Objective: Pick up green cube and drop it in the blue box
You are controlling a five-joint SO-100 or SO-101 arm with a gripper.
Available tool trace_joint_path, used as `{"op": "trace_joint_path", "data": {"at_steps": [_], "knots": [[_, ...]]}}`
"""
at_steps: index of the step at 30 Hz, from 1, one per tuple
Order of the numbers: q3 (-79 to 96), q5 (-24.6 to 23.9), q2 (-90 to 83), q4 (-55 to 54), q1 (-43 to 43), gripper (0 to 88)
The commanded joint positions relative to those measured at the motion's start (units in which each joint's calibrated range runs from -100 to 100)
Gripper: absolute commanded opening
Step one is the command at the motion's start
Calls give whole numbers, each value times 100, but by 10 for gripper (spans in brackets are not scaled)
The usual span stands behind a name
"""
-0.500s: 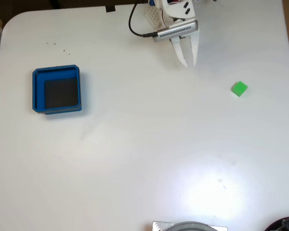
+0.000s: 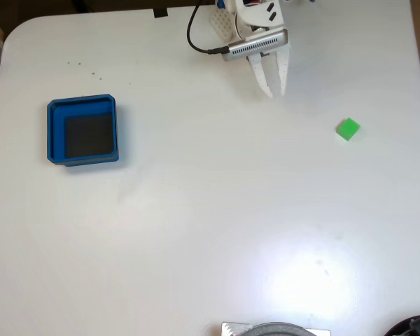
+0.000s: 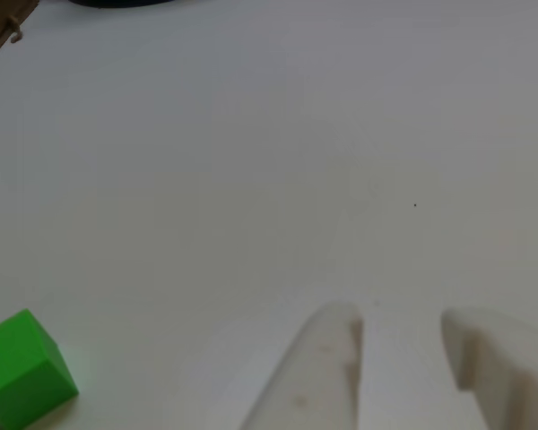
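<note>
In the fixed view the green cube (image 2: pixel 348 129) lies alone on the white table at the right. The blue box (image 2: pixel 54 130), an open tray with a black floor, sits far off at the left. My white gripper (image 2: pixel 276 92) hangs at the top centre, up and to the left of the cube and well apart from it. Its fingers stand a small way apart, open, with nothing between them. In the other view the fingertips (image 3: pixel 339 324) rise from the bottom edge around my gripper (image 3: pixel 399 318), and the cube (image 3: pixel 22 367) sits at the lower left.
A black cable (image 2: pixel 194 38) loops beside the arm's base at the top. A grey round object (image 2: pixel 274 329) pokes in at the bottom edge, with a dark item (image 2: pixel 414 326) in the bottom right corner. The table's rounded corner shows at the top left.
</note>
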Motion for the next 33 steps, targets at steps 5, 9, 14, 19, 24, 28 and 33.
{"op": "trace_joint_path", "data": {"at_steps": [5,9,14,19,24,28,33], "knots": [[0,-10,-125,-95,3,25],[27,-10,-125,-95,-12,25],[9,-10,-125,-95,3,25],[45,15,-125,-95,-112,24],[45,20,-125,-95,-539,24],[45,20,-125,-95,-829,24],[45,15,-125,-95,-1173,24]]}}
